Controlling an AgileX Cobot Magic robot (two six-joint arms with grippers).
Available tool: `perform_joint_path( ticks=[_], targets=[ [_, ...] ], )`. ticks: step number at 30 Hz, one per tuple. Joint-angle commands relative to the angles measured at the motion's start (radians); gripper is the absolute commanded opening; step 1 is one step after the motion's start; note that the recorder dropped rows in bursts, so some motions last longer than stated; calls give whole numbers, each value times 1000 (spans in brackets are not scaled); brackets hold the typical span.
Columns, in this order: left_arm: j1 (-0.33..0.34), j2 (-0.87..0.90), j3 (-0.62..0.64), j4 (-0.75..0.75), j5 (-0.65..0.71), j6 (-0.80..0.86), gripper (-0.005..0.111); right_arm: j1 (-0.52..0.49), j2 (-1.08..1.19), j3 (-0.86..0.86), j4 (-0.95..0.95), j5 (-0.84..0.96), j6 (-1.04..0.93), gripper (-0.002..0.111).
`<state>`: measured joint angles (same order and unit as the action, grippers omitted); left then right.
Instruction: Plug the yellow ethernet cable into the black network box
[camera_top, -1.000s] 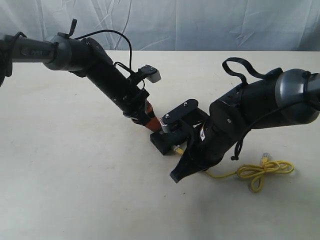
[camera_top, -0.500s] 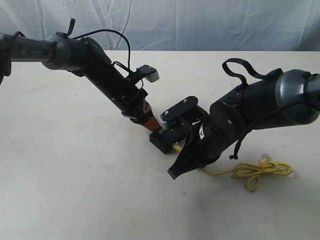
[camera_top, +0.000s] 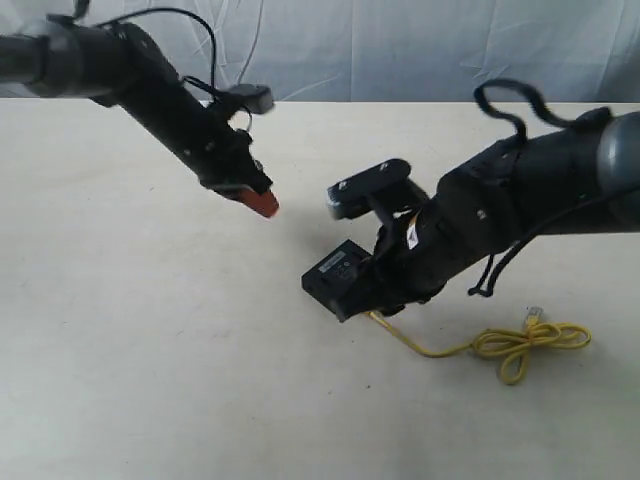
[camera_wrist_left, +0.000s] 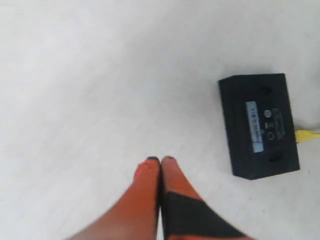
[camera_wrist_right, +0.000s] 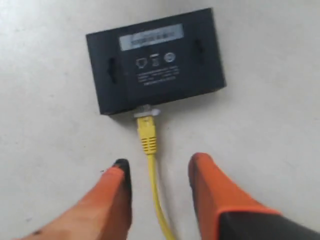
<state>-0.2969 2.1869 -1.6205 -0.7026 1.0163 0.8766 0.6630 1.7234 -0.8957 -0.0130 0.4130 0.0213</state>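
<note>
White bench (camera_top: 150, 380): I saw yellow ethernet cable (camera_wrist_right: 148, 137) plugged into black network box (camera_wrist_right: 155, 65); right jaws wide astride it, left jaws pinched together.

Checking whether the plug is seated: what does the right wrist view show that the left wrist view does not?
Only the right wrist view: the clear plug of the yellow ethernet cable meeting the side of the black network box, with the cord running back between the open jaws of the right gripper. Only the left wrist view: the left gripper, jaws shut, apart from the box. Both: the box's labelled top, a bit of yellow cable at one side, and the pale table.
</note>
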Motion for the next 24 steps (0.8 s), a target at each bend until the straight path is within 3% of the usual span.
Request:
perform_joint_path(
  ticks=[1, 4, 6, 12, 17, 24],
  targets=[
    [71, -223, 77, 236, -72, -274, 0, -133, -194, 1, 24, 140, 35, 0],
    [79, -529, 307, 406, -299, -433, 0, -272, -396, 71, 47, 157, 30, -1],
    [79, -752, 500, 411, -458, -457, 0, -338, -551, 139, 74, 149, -21, -1],
    [79, -1235, 868, 416, -661, -472, 0, -361, -939, 367, 102, -108, -21, -1],
    [79, -1386, 973, 450, -609, -472, 0, -361, -1144, 473, 82, -174, -21, -1],
    [79, -1431, 973, 450, -565, -472, 0, -361, -1250, 473, 82, -165, -21, -1]
  ],
)
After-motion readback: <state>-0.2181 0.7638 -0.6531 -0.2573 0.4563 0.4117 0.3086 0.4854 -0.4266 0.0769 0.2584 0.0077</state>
